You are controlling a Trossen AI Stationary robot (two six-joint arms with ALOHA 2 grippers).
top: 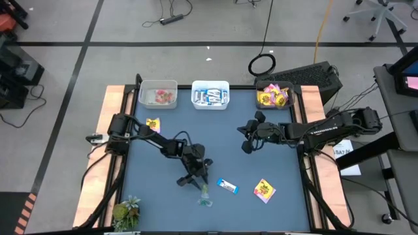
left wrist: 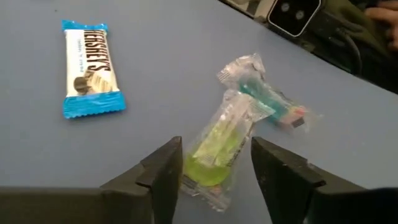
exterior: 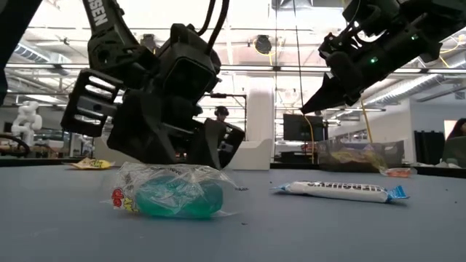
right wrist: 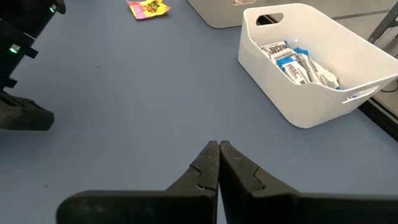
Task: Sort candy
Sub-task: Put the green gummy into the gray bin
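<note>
Two clear-wrapped candies lie on the blue table near its near edge [top: 206,197]: a lime-green one [left wrist: 227,124] and a teal one [left wrist: 266,94], which shows closest in the low view [exterior: 175,195]. My left gripper [left wrist: 216,148] is open and low over them [top: 199,181], its fingers on either side of the lime candy's far end. A blue-and-white bar [top: 227,187] and a yellow packet [top: 264,190] lie flat to the right. Another yellow packet [top: 153,124] lies near the left edge. My right gripper [right wrist: 219,147] is shut and hovers mid-table [top: 247,145], touching nothing. My left gripper straddles the lime-green candy's far end, one finger [left wrist: 166,167] on each side, coming slanting down from the far-left. The candy lies flat on the table. I cannot tell whether the fingers touch the wrapper.
Three bins stand along the far edge: one with pink pieces [top: 158,95], a white one with blue-and-white bars [top: 210,95], one with yellow packets [top: 274,96]. A green leafy plant [top: 127,210] sits at the near-left corner. Bare blue table lies between the two arms.
</note>
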